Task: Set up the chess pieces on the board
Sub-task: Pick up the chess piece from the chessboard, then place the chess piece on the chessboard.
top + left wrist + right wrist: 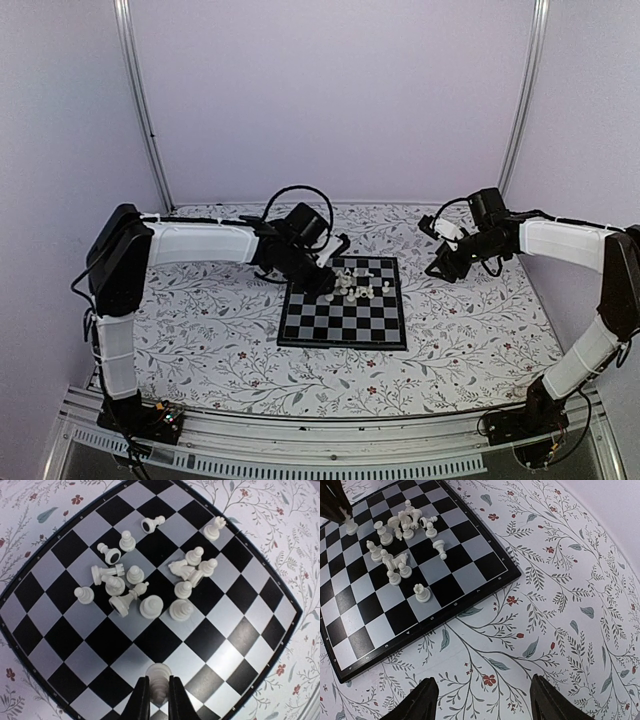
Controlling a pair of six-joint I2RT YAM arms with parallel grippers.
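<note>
The board [161, 641] lies flat on the table, its black and pale checks filling the left wrist view. A loose heap of white chess pieces [151, 606] sits near the board's far end [352, 288], some upright and some tipped on their sides. My left gripper [159, 686] is shut on one white piece [159, 672] that stands on the board, just left of the heap. My right gripper [482, 700] is open over the bare floral table, to the right of the board [470, 575], with nothing between its fingers. In the top view it hovers [440, 268] beyond the board's right edge.
The floral-patterned table [210, 330] surrounds the board on all sides. A single rook-like piece [422, 593] stands alone near the board's right edge. Pale walls and two metal posts [140, 100] close off the back.
</note>
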